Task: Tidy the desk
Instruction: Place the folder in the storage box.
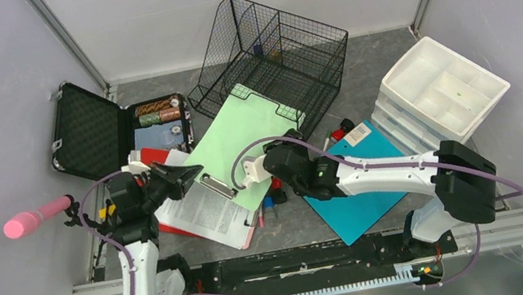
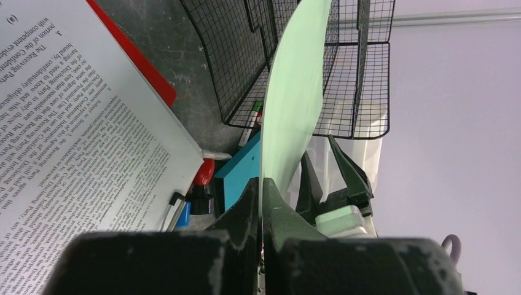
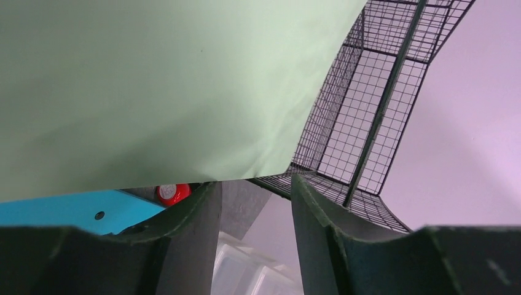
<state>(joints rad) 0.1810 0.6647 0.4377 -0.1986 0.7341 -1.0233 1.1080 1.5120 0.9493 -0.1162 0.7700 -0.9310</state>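
left gripper (image 2: 261,192): clamped on the near edge of the green clipboard (image 1: 244,134), board pinched edge-on between both fingers in the left wrist view

right gripper (image 3: 255,184): jaws apart, nothing between them, sitting just over the clipboard's 4 o'clock side; board fills the upper part of the right wrist view, can't tell if a finger touches it

clipboard is tilted, lifted off the surface, its 12 o'clock end resting against the front of the wire basket (image 1: 269,49); metal clip at its 7 o'clock end

desk (image 1: 380,53): dark grey mottled top filling the enclosure, bare patches visible at 1 o'clock and at 6 o'clock near the rail

on it, top view:
- wire basket at 12 o'clock
- black case (image 1: 89,133) open at 10 o'clock, spools and small items inside
- white drawer unit (image 1: 439,88) at 2 o'clock
- blue folder (image 1: 355,192) at 5 o'clock, partly under the right arm
- printed sheets (image 1: 200,211) at 7 o'clock, just beside the left gripper, red cover under them
- a few markers (image 1: 271,198) centre, between sheets and blue folder
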